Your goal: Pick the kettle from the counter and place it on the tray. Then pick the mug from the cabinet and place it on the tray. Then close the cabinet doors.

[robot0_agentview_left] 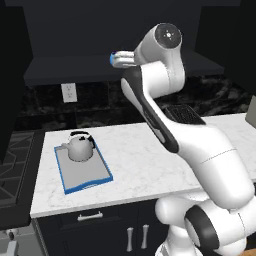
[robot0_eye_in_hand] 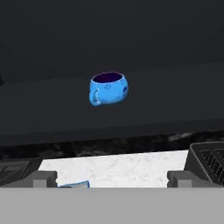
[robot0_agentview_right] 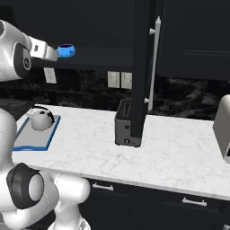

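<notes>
The light-grey kettle stands upright on the far end of the blue-rimmed tray, which lies on the left part of the marble counter. The blue mug sits on the dark shelf of the open cabinet, handle to the left in the hand view. My gripper is open and empty, level with the shelf and a short way in front of the mug. One cabinet door stands open, seen edge-on with its silver bar handle.
A dark-grey toaster stands on the counter below the open door, right of my arm. A light appliance sits at the counter's right end. A stove lies left of the tray. Drawers with silver handles run under the counter.
</notes>
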Tool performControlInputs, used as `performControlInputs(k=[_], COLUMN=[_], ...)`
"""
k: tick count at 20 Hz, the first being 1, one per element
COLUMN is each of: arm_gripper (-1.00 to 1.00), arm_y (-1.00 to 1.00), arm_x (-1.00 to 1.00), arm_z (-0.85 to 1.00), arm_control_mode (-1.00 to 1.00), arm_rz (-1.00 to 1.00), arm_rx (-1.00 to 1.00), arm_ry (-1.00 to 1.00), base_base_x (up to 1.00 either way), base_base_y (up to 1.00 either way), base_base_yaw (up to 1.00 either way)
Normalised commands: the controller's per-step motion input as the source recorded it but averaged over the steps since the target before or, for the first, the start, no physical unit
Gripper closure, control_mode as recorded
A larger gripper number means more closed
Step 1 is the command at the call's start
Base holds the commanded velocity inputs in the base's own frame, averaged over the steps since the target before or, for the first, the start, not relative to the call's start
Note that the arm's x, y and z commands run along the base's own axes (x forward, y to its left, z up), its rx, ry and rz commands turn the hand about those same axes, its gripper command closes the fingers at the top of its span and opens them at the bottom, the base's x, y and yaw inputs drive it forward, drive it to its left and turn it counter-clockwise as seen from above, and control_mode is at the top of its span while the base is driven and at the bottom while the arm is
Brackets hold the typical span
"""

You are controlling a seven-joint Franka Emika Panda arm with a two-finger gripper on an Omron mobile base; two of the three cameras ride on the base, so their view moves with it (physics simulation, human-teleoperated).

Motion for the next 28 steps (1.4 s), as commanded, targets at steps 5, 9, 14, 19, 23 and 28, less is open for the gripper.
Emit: performControlInputs(k=[5, 9, 14, 19, 23, 28], arm_gripper=[-1.0, -1.0, -1.0, -1.0, -1.0, -1.0], arm_y=[0.13, 0.23, 0.18, 0.03, 0.0, 0.07], arm_x=[0.62, 0.53, 0.4, 0.3, 0.41, 0.43], arm_z=[0.0, -0.09, -0.05, -0.12, -0.14, -0.01], arm_control_mode=[-1.0, -1.0, -1.0, -1.0, -1.0, -1.0], arm_rz=[0.0, 0.0, -0.01, -0.11, -0.18, -0.16], arm_rx=[-0.08, -0.08, -0.04, 0.0, 0.0, 0.0], arm_ry=[0.0, 0.01, 0.0, 0.0, 0.0, 0.03], base_base_x=[0.0, 0.0, 0.0, 0.0, 0.0, 0.0], base_base_y=[0.0, 0.0, 0.0, 0.0, 0.0, 0.0], base_base_yaw=[0.0, 0.0, 0.0, 0.0, 0.0, 0.0])
